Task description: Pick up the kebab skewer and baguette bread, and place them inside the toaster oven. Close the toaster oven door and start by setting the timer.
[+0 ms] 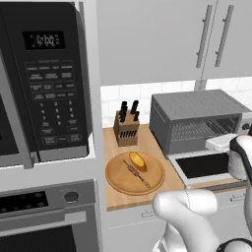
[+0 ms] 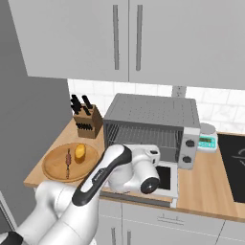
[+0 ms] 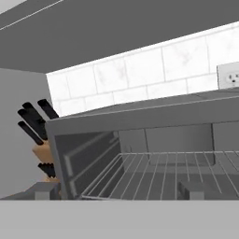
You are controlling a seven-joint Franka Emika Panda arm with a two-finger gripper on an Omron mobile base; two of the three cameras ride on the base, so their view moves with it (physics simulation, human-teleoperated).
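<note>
The kebab skewer (image 1: 137,173) (image 2: 68,161) lies on a round wooden plate (image 1: 118,179) (image 2: 52,167), close beside the golden baguette bread (image 1: 138,161) (image 2: 80,151). To the plate's right stands the grey toaster oven (image 1: 197,106) (image 2: 153,112); its inside holds only a bare wire rack (image 3: 163,172). The toaster oven door (image 1: 204,165) (image 2: 165,178) hangs down flat. My gripper (image 3: 117,190) (image 1: 220,142) hovers over the door, facing into the oven. It is open and holds nothing.
A knife block (image 1: 126,129) (image 2: 88,122) (image 3: 39,140) stands behind the plate. A black microwave (image 1: 44,78) and a wall oven (image 1: 44,216) fill the left. A kitchen scale (image 2: 207,139) and a dark cooktop (image 2: 234,162) lie right of the toaster oven.
</note>
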